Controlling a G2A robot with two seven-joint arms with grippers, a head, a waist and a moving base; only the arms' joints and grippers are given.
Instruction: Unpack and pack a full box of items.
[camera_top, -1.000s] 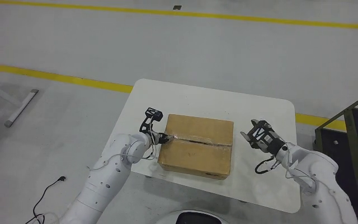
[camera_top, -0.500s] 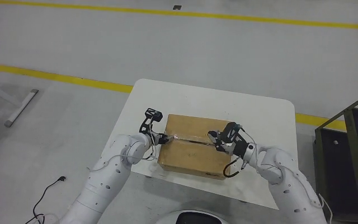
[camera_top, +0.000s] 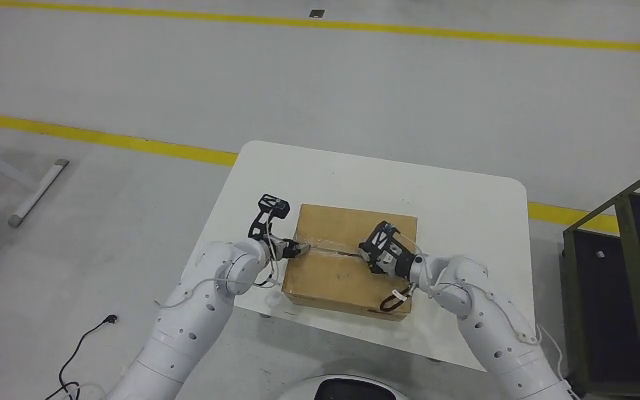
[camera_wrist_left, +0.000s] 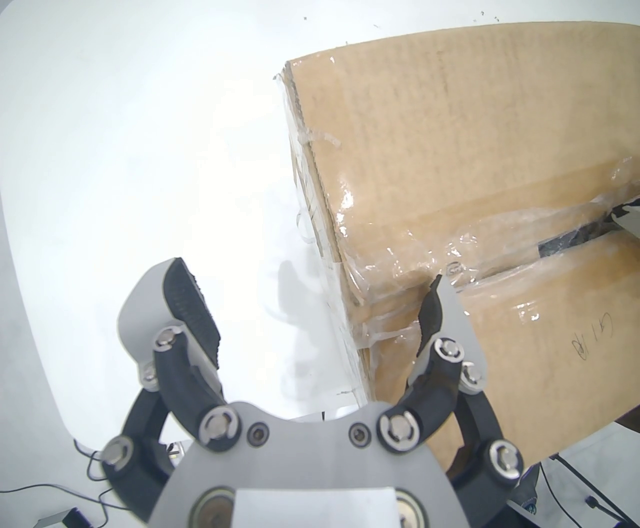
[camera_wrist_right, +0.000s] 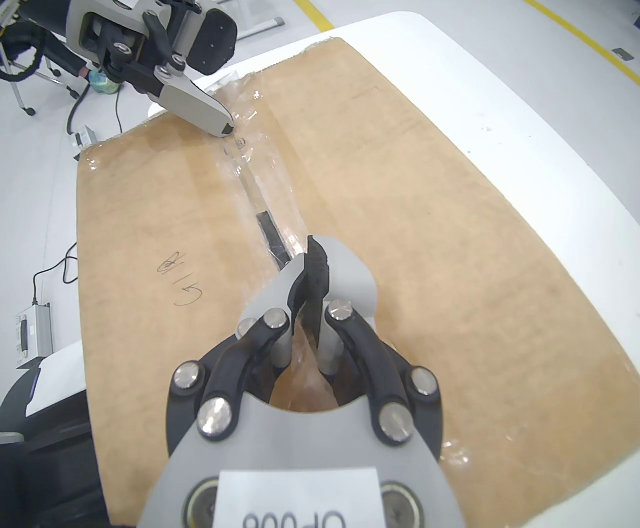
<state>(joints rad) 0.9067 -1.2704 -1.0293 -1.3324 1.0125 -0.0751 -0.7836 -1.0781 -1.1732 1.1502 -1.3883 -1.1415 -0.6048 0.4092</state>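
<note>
Left end effector (camera_wrist_left: 311, 300) gapes at box (camera_top: 340, 225) edge seam; right end effector (camera_wrist_right: 310, 261) pinched shut mid-seam.

Overhead view, two close wrist views, shared box (camera_top: 340, 285)

White round-cornered table (camera_top: 470, 200) is set on a grey floor. One yellow line (camera_top: 120, 140) is painted past its far side, a second yellow line (camera_top: 400, 27) farther off. A dark metal rack (camera_top: 600, 250) is placed right of the table. A grey bar (camera_top: 38, 190) and a black cable (camera_top: 85, 345) are laid on the floor at left.
</note>
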